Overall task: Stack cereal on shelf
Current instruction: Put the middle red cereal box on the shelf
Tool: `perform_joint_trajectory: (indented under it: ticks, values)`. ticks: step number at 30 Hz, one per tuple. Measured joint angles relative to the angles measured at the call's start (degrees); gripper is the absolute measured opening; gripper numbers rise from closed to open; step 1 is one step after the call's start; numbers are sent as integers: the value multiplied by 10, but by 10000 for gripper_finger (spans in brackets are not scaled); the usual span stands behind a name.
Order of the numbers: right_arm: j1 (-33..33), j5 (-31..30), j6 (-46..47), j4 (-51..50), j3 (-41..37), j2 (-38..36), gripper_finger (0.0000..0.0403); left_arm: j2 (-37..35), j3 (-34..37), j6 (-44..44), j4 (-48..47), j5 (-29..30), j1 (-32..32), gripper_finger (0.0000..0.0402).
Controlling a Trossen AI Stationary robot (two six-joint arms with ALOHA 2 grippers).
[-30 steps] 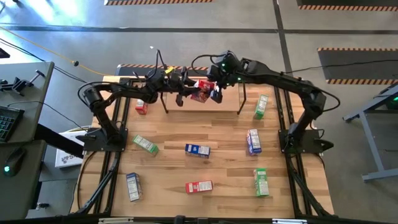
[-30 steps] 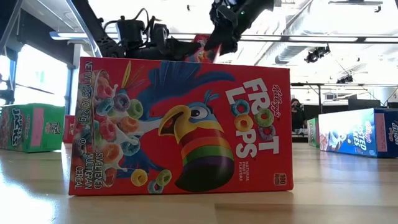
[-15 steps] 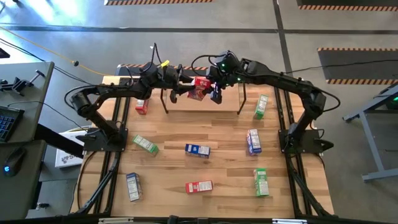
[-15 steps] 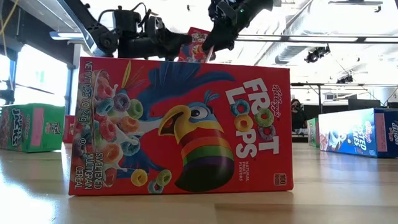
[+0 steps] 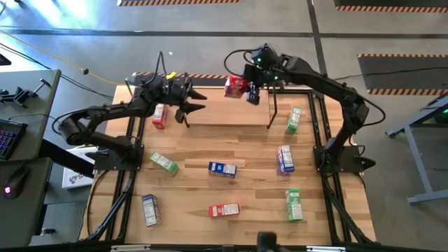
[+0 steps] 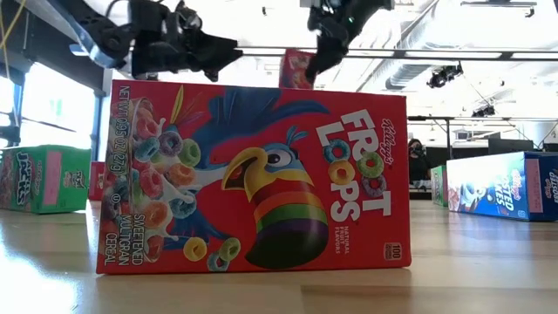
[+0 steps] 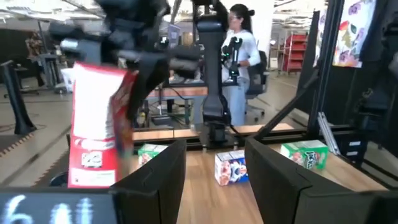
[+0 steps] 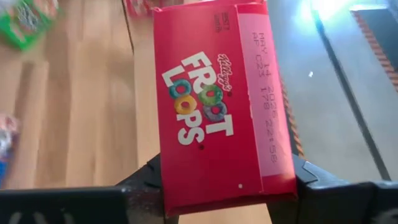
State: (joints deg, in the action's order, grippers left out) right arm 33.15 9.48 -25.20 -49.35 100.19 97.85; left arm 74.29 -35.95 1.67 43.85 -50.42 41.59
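My right gripper (image 5: 250, 92) is shut on a red cereal box (image 5: 234, 86) and holds it in the air over the far edge of the shelf (image 5: 231, 116), a light-wood board with black hoop frames at both ends. My left gripper (image 5: 196, 110) stands open and level by the shelf's left end, with nothing between its fingers (image 7: 163, 180). In its wrist view the red box (image 7: 96, 124) hangs ahead of it. Several more cereal boxes lie flat on the table, among them a blue one (image 5: 222, 169) and a red one (image 5: 224, 209). My right gripper pinches the red box's upper end (image 8: 217, 183) between its two fingers (image 8: 142, 190), one on each of two opposite faces. The fingers slant down from above, from the table's right. The box hangs upright below them, lifted clear of shelf and table.
A red box (image 5: 159, 117) lies left of the shelf and a green one (image 5: 294, 120) right of it. Green and blue boxes (image 5: 285, 159) are scattered over the near half. A large red box (image 6: 253, 174) fills the low view. A person (image 7: 239, 50) stands beyond the table.
My left gripper has opened, let go of the red box and drawn back toward the table's left edge. My right gripper has shut on the box and carried it up and toward the far edge, and the box now hangs upright.
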Motion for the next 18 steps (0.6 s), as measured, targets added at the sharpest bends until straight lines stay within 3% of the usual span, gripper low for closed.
perform_joint_trajectory:
  ticks: [9,18]
  values:
    - [92,29,-122,56,-125,4,153,-61,57,2,-5,26,-26,140]
    - [107,28,-139,125,-194,4,153,-65,62,2,-7,30,-42,120]
